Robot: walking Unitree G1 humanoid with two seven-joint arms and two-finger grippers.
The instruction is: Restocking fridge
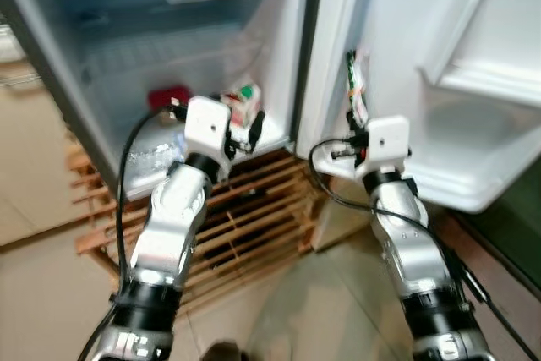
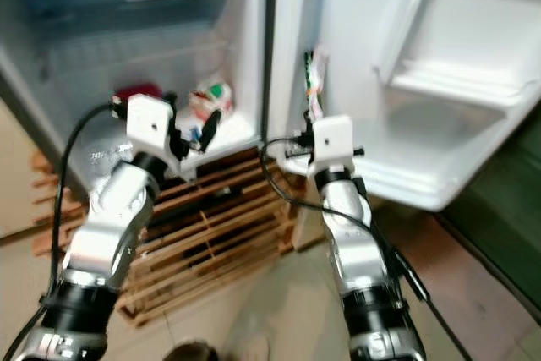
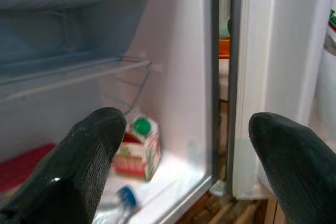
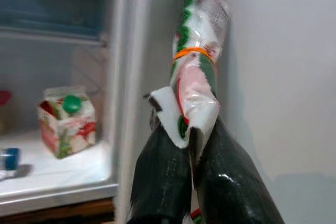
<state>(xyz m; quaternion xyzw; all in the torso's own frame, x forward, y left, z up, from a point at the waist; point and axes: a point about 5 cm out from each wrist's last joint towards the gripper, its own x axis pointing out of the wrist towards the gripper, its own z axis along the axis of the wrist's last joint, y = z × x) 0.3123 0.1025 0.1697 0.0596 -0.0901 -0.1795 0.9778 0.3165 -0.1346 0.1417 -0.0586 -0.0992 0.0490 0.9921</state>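
Note:
A small fridge stands open, its cabinet [image 1: 169, 57] to my left and its white door [image 1: 439, 82] swung out to my right. On the cabinet floor stands a small juice carton with a green cap [image 1: 244, 101] [image 3: 137, 148] [image 4: 68, 121]. Beside it lie a red package [image 1: 167, 97] and a clear water bottle with a blue cap [image 3: 125, 196]. My left gripper [image 1: 245, 134] is open just outside the cabinet's lower front, in line with the carton. My right gripper [image 4: 190, 137] is shut on a rolled plastic packet [image 4: 195, 72] with an orange band, held upright by the door's inner wall [image 1: 356, 90].
The fridge rests on a slatted wooden pallet [image 1: 245, 217] over a tiled floor [image 1: 51, 285]. Moulded door shelves [image 1: 473, 82] jut out at the right. A wire shelf [image 3: 79, 72] crosses the cabinet above the carton.

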